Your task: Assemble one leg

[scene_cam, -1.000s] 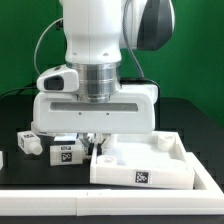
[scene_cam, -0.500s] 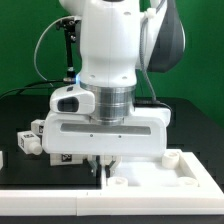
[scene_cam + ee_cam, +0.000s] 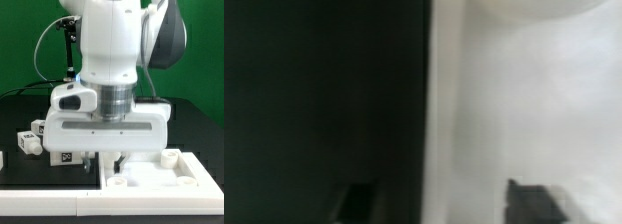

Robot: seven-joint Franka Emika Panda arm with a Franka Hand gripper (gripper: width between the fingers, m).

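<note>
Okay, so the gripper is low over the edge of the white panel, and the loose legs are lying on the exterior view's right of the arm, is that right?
Not quite. The exterior view shows the loose legs lying on the black table at that view's left of the arm, not its right. The rest holds: the gripper is low over the edge of the white panel.

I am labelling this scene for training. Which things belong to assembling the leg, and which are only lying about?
Job: tool, open; tagged legs; socketed white panel.
Lying about: black cable behind the arm.
</note>
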